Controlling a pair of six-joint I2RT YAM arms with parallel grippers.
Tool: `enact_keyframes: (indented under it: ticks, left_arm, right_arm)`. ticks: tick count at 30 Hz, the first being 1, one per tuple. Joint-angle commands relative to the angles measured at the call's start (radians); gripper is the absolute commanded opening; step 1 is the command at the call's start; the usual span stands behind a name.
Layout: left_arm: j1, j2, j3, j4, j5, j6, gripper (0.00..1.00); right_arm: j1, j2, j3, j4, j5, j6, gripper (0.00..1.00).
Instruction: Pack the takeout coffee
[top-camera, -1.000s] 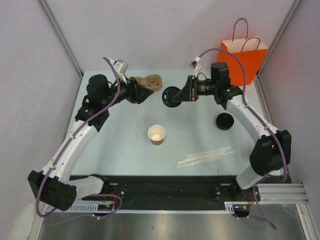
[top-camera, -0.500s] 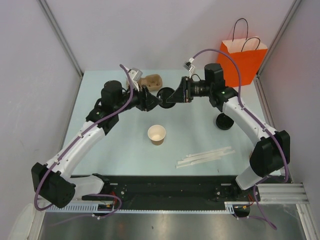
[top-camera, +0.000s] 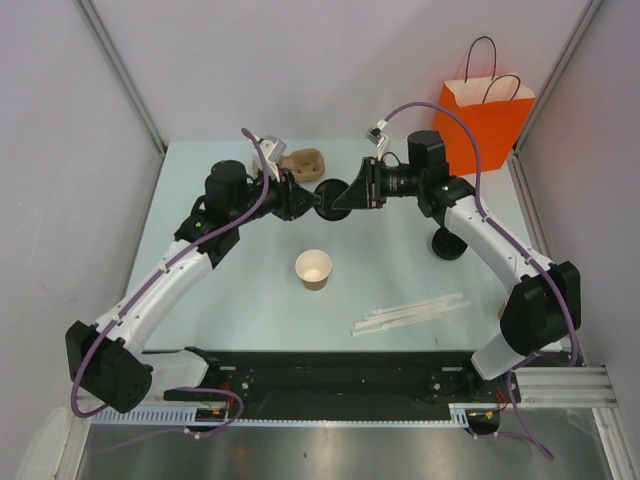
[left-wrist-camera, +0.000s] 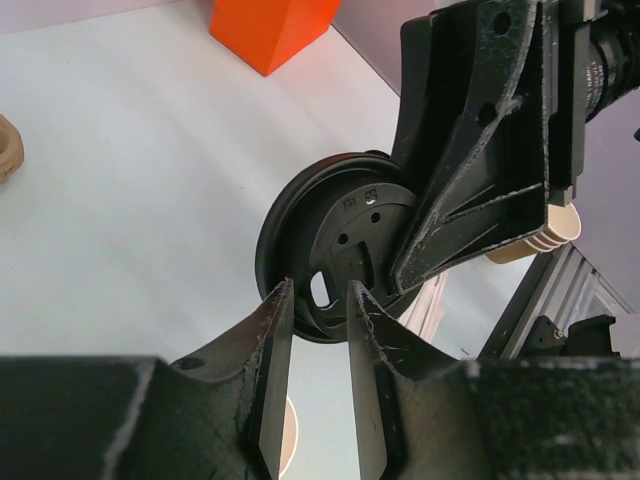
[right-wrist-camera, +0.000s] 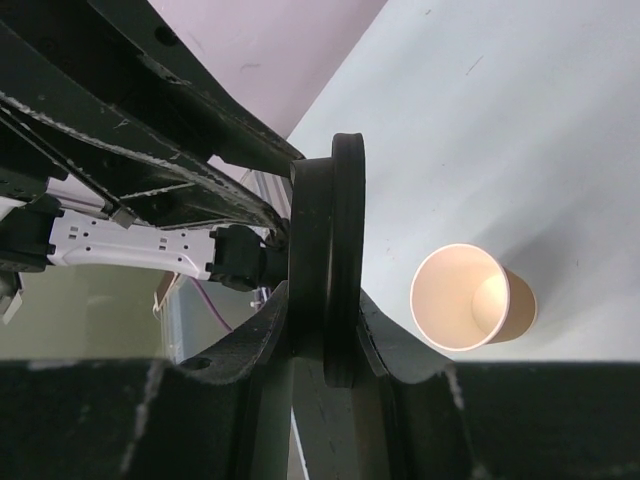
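A black round lid (top-camera: 329, 197) hangs on edge above the back of the table, with my right gripper (top-camera: 343, 194) shut on its rim; the right wrist view shows the lid (right-wrist-camera: 335, 220) pinched between both pads of the right gripper (right-wrist-camera: 325, 296). My left gripper (top-camera: 311, 197) faces it from the left. Its jaws (left-wrist-camera: 317, 292) stand a narrow gap apart, tips at the lower rim of the lid (left-wrist-camera: 335, 235), and table shows between them. A lidless tan paper cup (top-camera: 313, 269) stands upright mid-table, also seen as the cup (right-wrist-camera: 470, 300) below the lid. The takeout coffee is out of view.
An orange paper bag (top-camera: 487, 118) with handles stands at the back right corner. A second loose black lid (top-camera: 449, 243) lies under the right arm. A brown cardboard cup carrier (top-camera: 305, 161) lies behind the left gripper. White wrapped sticks (top-camera: 410, 313) lie front right.
My left arm moved slightly right and down to the held lid, and its jaws narrowed. My right gripper carried the lid slightly left to meet it.
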Motion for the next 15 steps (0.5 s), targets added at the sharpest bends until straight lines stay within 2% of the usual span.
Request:
enact_keyframes:
  ticks: [1, 11, 15]
  left_arm:
    - [0.000, 0.013, 0.013, 0.021, -0.011, 0.014, 0.31]
    - [-0.003, 0.027, 0.023, 0.000, -0.024, 0.028, 0.20]
    - [-0.005, 0.028, 0.027, -0.011, -0.021, 0.036, 0.11]
  right_arm:
    - [0.006, -0.046, -0.004, 0.051, -0.009, 0.021, 0.17]
    - [0.017, -0.044, -0.008, 0.057, -0.012, 0.025, 0.17]
    - [0.021, -0.040, -0.010, 0.060, -0.012, 0.027, 0.18]
